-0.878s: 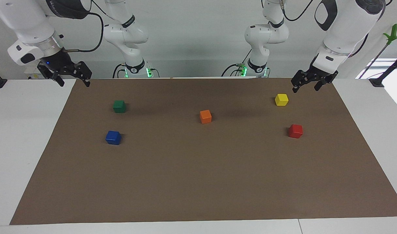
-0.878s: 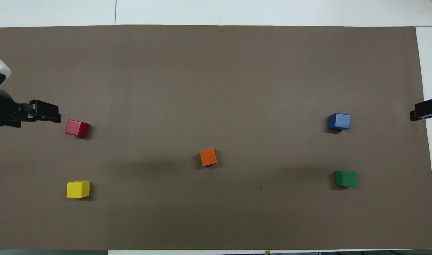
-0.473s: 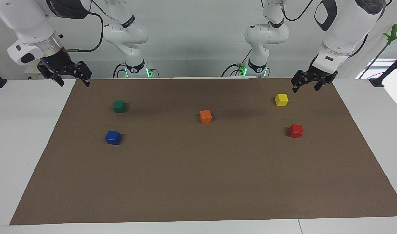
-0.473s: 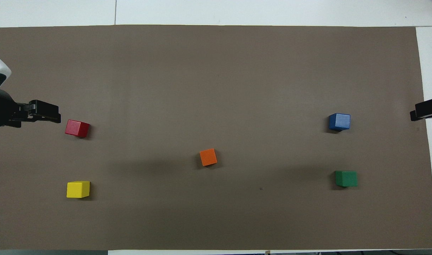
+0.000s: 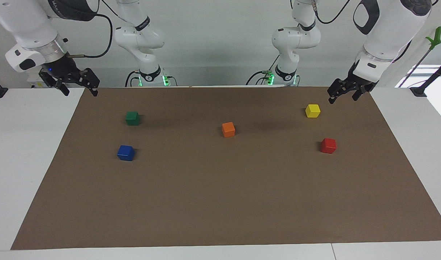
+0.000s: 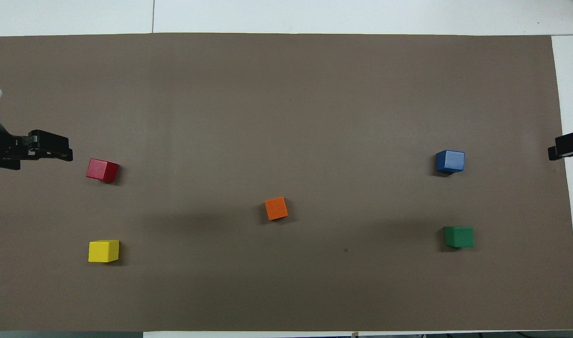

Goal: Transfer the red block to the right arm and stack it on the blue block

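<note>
red block (image 5: 328, 145) lay untouched on counter (image 5: 220, 202) | left end effector (image 5: 344, 94) hung above, fingers spread, empty | right end effector (image 5: 77, 86) waited, spread, empty

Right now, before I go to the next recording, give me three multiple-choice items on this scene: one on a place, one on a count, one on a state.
1. Which cube lies nearest the red block?
A. blue block
B. yellow cube
C. green cube

2. How many cubes lie on the brown mat?
A. four
B. five
C. six

3. What is the state of the red block?
A. resting on the mat, held by nothing
B. held in the left end effector
C. stacked on the blue block

Key:
1 B: the yellow cube shares the left arm's end of the table with it; the blue block and green cube lie at the right arm's end.
2 B: those four plus the orange cube.
3 A: the left end effector hangs apart from it, by the mat's edge.
</note>
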